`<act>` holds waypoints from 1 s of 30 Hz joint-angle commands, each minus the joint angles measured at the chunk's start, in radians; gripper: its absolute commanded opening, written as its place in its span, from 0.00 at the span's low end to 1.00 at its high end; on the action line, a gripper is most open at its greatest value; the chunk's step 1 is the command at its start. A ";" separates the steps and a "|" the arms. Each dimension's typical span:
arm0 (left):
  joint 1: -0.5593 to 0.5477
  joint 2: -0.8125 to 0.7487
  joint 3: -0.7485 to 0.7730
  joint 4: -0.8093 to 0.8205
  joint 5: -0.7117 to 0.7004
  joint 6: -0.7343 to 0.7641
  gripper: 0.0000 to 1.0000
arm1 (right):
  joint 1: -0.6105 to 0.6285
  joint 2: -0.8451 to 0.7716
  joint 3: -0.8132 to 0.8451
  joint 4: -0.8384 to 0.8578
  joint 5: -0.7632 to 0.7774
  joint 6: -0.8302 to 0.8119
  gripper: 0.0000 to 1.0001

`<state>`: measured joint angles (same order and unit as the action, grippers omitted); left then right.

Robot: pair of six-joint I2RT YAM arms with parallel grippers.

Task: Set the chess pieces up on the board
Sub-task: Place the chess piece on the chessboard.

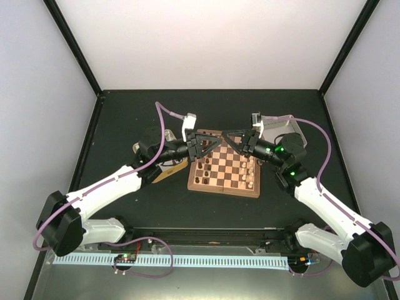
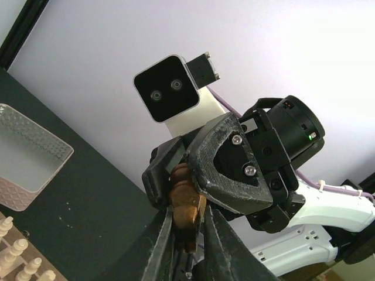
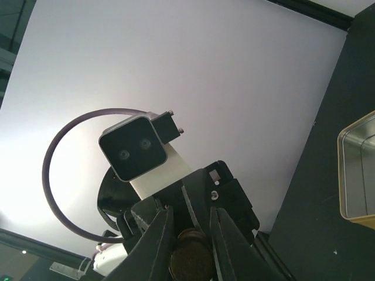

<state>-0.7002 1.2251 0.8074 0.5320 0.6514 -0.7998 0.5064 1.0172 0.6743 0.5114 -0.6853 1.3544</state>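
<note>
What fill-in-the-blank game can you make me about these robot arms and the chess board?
1. The left gripper and the right gripper meet ___ the board.
2. The chess piece pinched between the fingers is ___ in colour.
3. In the top view, the cream pieces stand along the board's ___ side.

Missing words: above, brown, right.
</note>
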 commanded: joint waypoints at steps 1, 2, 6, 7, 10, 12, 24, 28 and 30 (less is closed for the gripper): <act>-0.008 0.000 0.029 0.054 -0.011 0.012 0.15 | 0.002 0.003 -0.018 0.050 -0.015 0.013 0.02; -0.007 -0.002 0.029 0.058 -0.013 0.014 0.14 | 0.003 0.003 -0.020 0.047 -0.013 0.009 0.02; -0.008 -0.004 0.037 0.067 -0.017 0.017 0.04 | 0.002 0.001 -0.025 0.024 -0.012 -0.013 0.03; -0.007 -0.005 0.038 0.064 -0.017 0.019 0.02 | 0.002 -0.001 -0.027 0.020 -0.013 -0.019 0.05; -0.007 -0.018 0.039 0.024 -0.029 0.045 0.02 | 0.001 -0.012 -0.017 -0.045 0.007 -0.074 0.23; -0.006 -0.030 0.045 -0.057 -0.040 0.084 0.01 | 0.001 -0.033 -0.004 -0.127 0.040 -0.132 0.42; -0.005 0.019 0.274 -1.097 -0.335 0.441 0.02 | -0.009 -0.195 0.033 -0.698 0.472 -0.498 0.74; -0.005 0.203 0.439 -1.434 -0.455 0.483 0.02 | -0.011 -0.208 0.022 -0.762 0.536 -0.549 0.74; -0.005 0.289 0.499 -1.552 -0.498 0.493 0.01 | -0.011 -0.207 0.014 -0.772 0.546 -0.559 0.74</act>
<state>-0.7017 1.3750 1.1984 -0.6018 0.3046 -0.3836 0.5007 0.8204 0.6823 -0.1593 -0.2485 0.8810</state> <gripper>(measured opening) 0.073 0.743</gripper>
